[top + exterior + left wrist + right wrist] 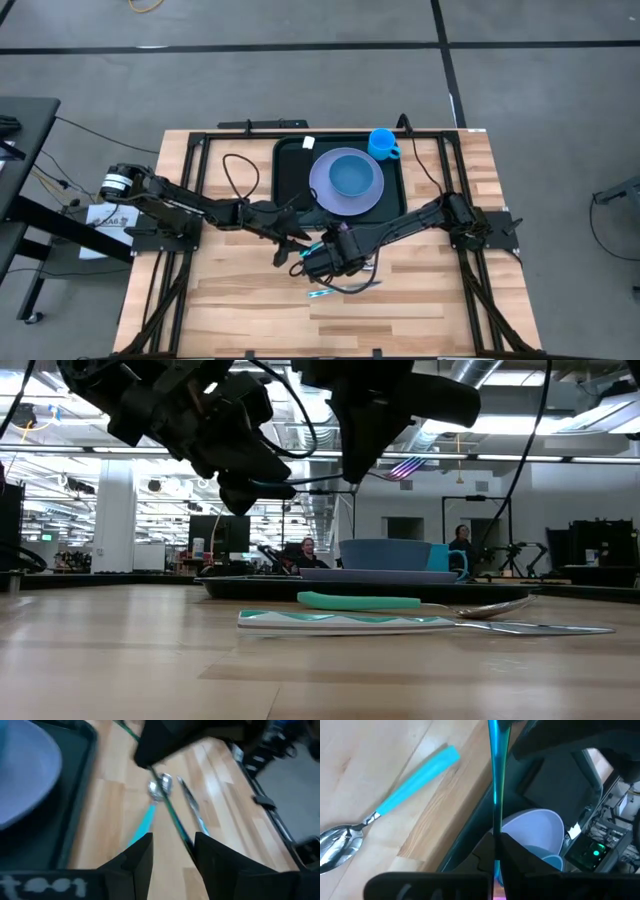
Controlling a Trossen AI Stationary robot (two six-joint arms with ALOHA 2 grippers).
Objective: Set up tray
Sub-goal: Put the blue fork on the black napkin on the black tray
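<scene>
- Right gripper: clenched on thin teal-handled utensil, long axis running crosswise to fingers.
- Tray: just beyond gripper, holding plate and bowl.
- Left gripper: alongside, fingers parted, empty.

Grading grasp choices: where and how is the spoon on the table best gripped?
Grip the spoon by its teal handle, mid-length, from above, fingers closing across it: it lies flat on the table, and the handle is thicker than the metal bowl. The open left gripper hovers near it; the right gripper holds another utensil.
</scene>
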